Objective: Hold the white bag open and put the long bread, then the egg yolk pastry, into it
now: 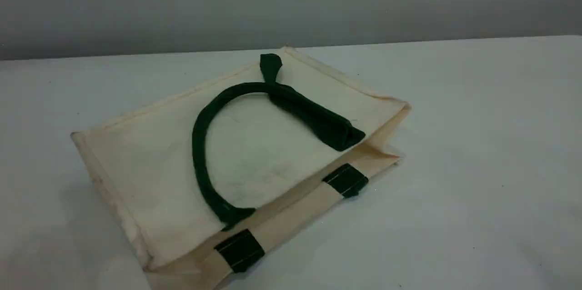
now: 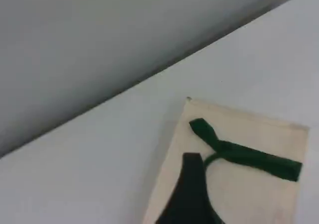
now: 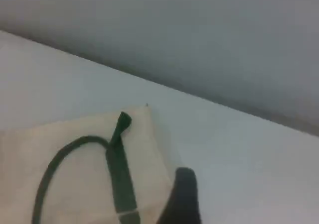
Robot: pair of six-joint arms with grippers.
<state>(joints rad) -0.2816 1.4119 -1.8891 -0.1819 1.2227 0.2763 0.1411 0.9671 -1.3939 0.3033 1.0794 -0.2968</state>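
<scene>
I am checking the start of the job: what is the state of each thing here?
Bag: lies flat on the table, mouth nearly shut.
Handle: folded down onto the bag.
Left tool: above the bag; open or shut unclear.
Right tool: open, beside the bag's edge.

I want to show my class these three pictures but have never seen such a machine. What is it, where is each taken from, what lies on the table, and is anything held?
It is a robot with two arms, each ending in a gripper. The wide picture comes from a fixed camera looking down across the table; no arm shows there. The other two come from cameras on the left gripper and the right gripper: the dark shape at each bottom edge is a fingertip. A white bag lies flat on the table, a green handle folded over it. No bread is in sight. Nothing is held.
</scene>
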